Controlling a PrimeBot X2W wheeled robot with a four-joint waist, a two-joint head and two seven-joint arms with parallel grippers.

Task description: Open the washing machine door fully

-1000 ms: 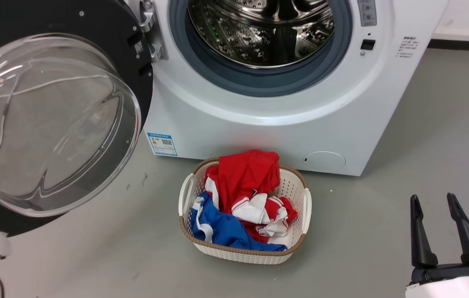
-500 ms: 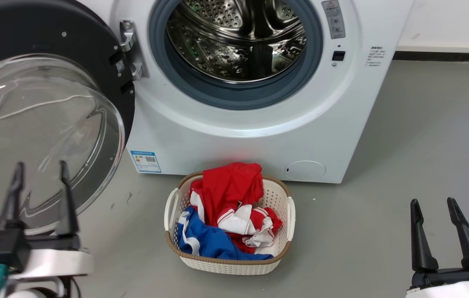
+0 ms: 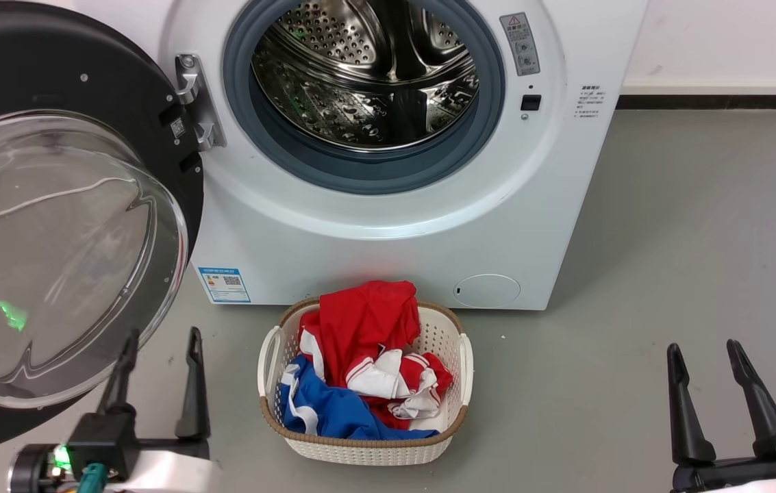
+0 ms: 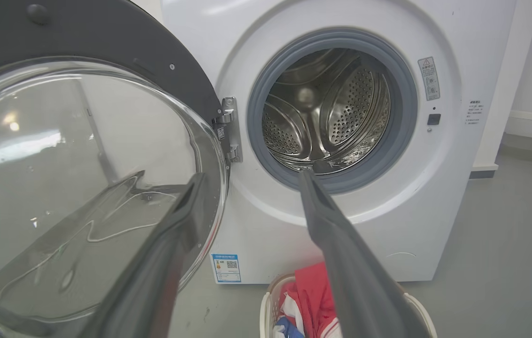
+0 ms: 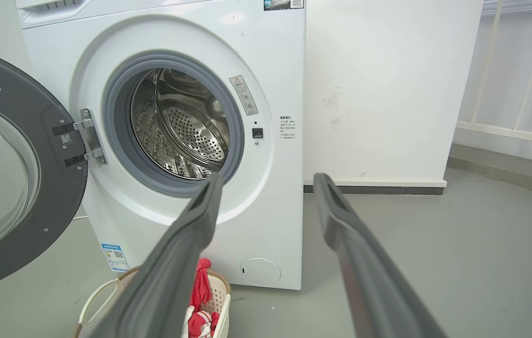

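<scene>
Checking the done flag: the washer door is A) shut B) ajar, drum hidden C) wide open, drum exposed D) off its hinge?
C: the door stands on its hinge at the washer's left side, turned well away from the opening, so the steel drum is in plain sight.

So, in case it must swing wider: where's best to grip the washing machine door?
Grip the washing machine door by its black rim's lower edge, away from the hinge, with the left pincer coming from below. The rim is a flat band; the glass bowl bulges, smooth and rounded.
</scene>
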